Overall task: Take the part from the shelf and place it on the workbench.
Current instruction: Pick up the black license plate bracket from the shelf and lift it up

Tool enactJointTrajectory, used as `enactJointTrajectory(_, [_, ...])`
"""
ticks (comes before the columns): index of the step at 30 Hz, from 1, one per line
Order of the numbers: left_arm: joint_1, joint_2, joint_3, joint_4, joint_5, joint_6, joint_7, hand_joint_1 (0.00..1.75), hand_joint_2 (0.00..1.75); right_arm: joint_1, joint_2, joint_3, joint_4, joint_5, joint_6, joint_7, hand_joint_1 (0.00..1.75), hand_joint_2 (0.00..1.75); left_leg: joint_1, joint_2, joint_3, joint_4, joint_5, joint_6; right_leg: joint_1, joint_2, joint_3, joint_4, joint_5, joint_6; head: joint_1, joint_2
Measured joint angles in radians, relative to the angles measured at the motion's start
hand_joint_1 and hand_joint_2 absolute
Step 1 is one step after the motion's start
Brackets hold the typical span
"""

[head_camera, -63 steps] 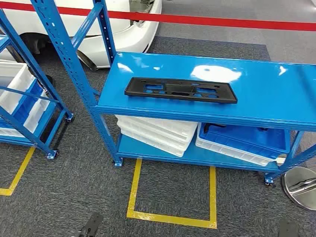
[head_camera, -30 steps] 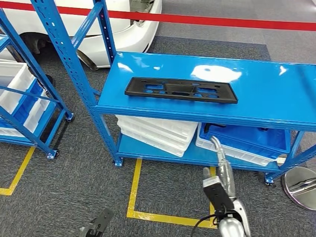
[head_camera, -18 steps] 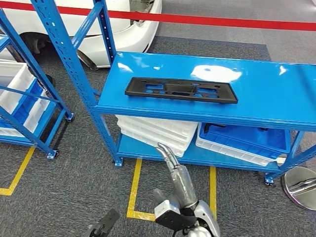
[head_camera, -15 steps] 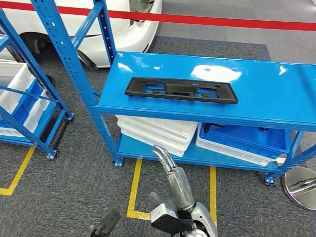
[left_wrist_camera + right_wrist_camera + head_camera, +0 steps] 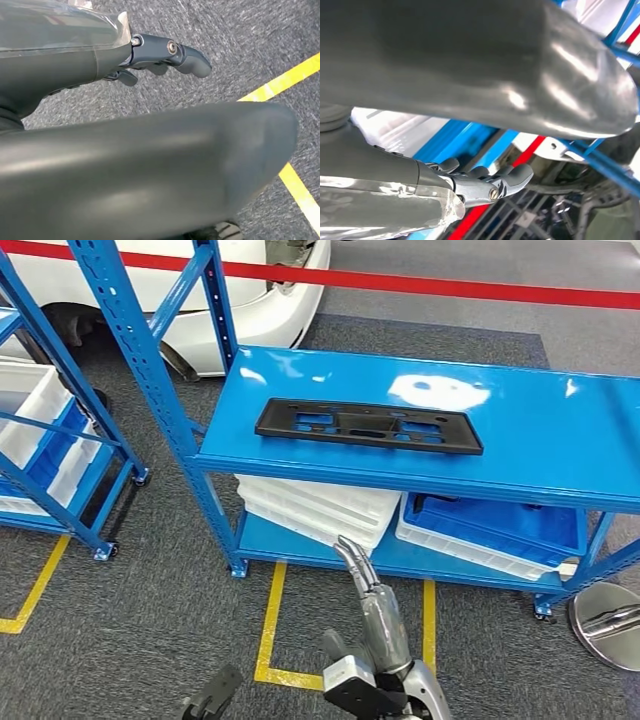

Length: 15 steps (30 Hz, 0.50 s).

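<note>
Looking down through the head view, I am seeing the part [image 5: 368,426] lying flat on the top board of the blue shelf [image 5: 528,420], near the front edge and toward the left upright, with nothing touching it. It is a long, thin black panel with several cut-outs, and I am judging it to be light moulded plastic, fairly stiff along its width but likely to flex or sag along its length if lifted from one end. The glossy painted board is probably letting it slide easily, so I am planning to take it by the long front edge near the middle, or by both ends, rather than by the thin webs between the cut-outs.

My right robot hand [image 5: 371,605] is reaching up below the shelf front, fingers [image 5: 355,560] extended and slightly apart, holding nothing. My left robot hand [image 5: 215,695] is hanging low over the carpet [image 5: 173,580], fingers apart and empty in the left wrist view.

I am watching the shelf's front lip, which the right robot hand has to clear, and the slanted blue post [image 5: 143,370] crowding the left. Open board is lying to the right of the part.
</note>
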Motion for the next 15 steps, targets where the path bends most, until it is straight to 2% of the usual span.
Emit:
enactJointTrajectory(1, [0.002, 0.0, 0.0, 0.001, 0.0, 0.0, 0.0, 0.0, 0.0, 0.005, -0.003, -0.005, -0.005, -0.001, -0.002, 0.0, 0.0, 0.0, 0.006, 0.0, 0.007, 0.0, -0.006, -0.007, -0.004, -0.001, -0.005, -0.008, 0.024, 0.007, 0.0, 0.0])
enactJointTrajectory(3, [0.003, 0.0, 0.0, 0.002, 0.0, -0.001, 0.0, 0.0, 0.0, 0.01, -0.008, -0.013, -0.015, -0.002, -0.003, 0.001, 0.0, 0.0, 0.019, 0.0, 0.03, 0.002, -0.025, -0.025, -0.014, -0.006, 0.035, -0.112, 0.103, 0.023, 0.0, 0.0])
enactJointTrajectory(4, [0.002, 0.0, 0.0, 0.002, 0.0, -0.001, 0.0, 0.0, 0.0, 0.012, -0.01, -0.016, -0.019, -0.002, -0.004, 0.001, 0.0, 0.0, 0.023, -0.001, 0.039, 0.004, -0.034, -0.036, -0.014, -0.009, 0.059, -0.165, 0.13, 0.027, 0.002, 0.0])
enactJointTrajectory(5, [0.001, 0.001, 0.0, 0.003, 0.0, -0.003, 0.0, 0.0, 0.0, 0.013, -0.012, -0.019, -0.022, -0.003, -0.004, 0.001, 0.0, 0.0, 0.024, -0.001, 0.045, 0.005, -0.043, -0.047, -0.013, -0.011, 0.077, -0.202, 0.135, 0.022, 0.005, 0.0])
enactJointTrajectory(6, [0.001, 0.002, 0.0, 0.003, 0.0, -0.004, 0.0, 0.0, 0.0, 0.014, -0.014, -0.022, -0.026, -0.003, -0.005, 0.001, 0.0, 0.0, 0.023, 0.0, 0.047, 0.005, -0.048, -0.055, -0.01, -0.01, 0.084, -0.216, 0.125, 0.011, 0.005, 0.0])
enactJointTrajectory(7, [0.0, 0.002, 0.001, 0.004, 0.0, -0.006, 0.0, 0.0, 0.0, 0.016, -0.016, -0.024, -0.03, -0.004, -0.006, 0.001, 0.0, 0.0, 0.021, 0.0, 0.048, 0.003, -0.05, -0.06, -0.007, -0.008, 0.083, -0.218, 0.114, -0.005, 0.006, 0.0])
enactJointTrajectory(8, [0.0, 0.002, 0.001, 0.004, 0.0, -0.007, 0.0, 0.0, 0.0, 0.017, -0.017, -0.026, -0.033, -0.004, -0.007, 0.001, 0.0, 0.0, 0.022, 0.001, 0.05, -0.002, -0.051, -0.064, -0.006, -0.004, 0.083, -0.219, 0.103, -0.021, 0.003, 0.0])
enactJointTrajectory(10, [-0.003, 0.001, 0.001, 0.004, 0.0, -0.007, 0.0, 0.0, 0.0, 0.021, -0.018, -0.029, -0.041, -0.004, -0.008, 0.001, 0.0, 0.0, 0.023, -0.003, 0.043, 0.017, -0.066, -0.064, -0.005, 0.002, 0.087, -0.218, 0.094, -0.04, -0.001, 0.0])
enactJointTrajectory(11, [-0.004, 0.001, 0.001, 0.004, 0.0, -0.007, -0.001, 0.0, 0.0, 0.023, -0.018, -0.03, -0.045, -0.002, -0.008, 0.001, 0.0, 0.0, 0.021, -0.008, 0.021, 0.06, -0.086, -0.06, -0.004, 0.004, 0.092, -0.22, 0.09, -0.048, -0.002, 0.0])
enactJointTrajectory(12, [-0.004, 0.001, 0.001, 0.005, 0.0, -0.007, -0.001, 0.0, 0.0, 0.024, -0.018, -0.032, -0.048, 0.0, -0.008, 0.001, 0.0, 0.0, 0.016, -0.014, -0.017, 0.128, -0.113, -0.054, -0.002, 0.005, 0.097, -0.222, 0.086, -0.056, -0.004, 0.0])
enactJointTrajectory(14, [0.0, 0.001, 0.001, 0.005, 0.001, -0.007, -0.001, 0.0, 0.0, 0.028, -0.018, -0.037, -0.05, 0.004, -0.008, 0.001, 0.0, 0.0, 0.003, -0.022, -0.117, 0.287, -0.16, -0.041, 0.007, 0.01, 0.108, -0.222, 0.076, -0.068, -0.005, 0.0])
enactJointTrajectory(15, [0.003, 0.001, 0.001, 0.005, 0.001, -0.007, -0.001, 0.0, 0.0, 0.032, -0.018, -0.04, -0.05, 0.006, -0.007, 0.001, 0.0, 0.0, -0.004, -0.023, -0.157, 0.338, -0.16, -0.034, 0.013, 0.015, 0.116, -0.222, 0.069, -0.073, -0.005, 0.0])
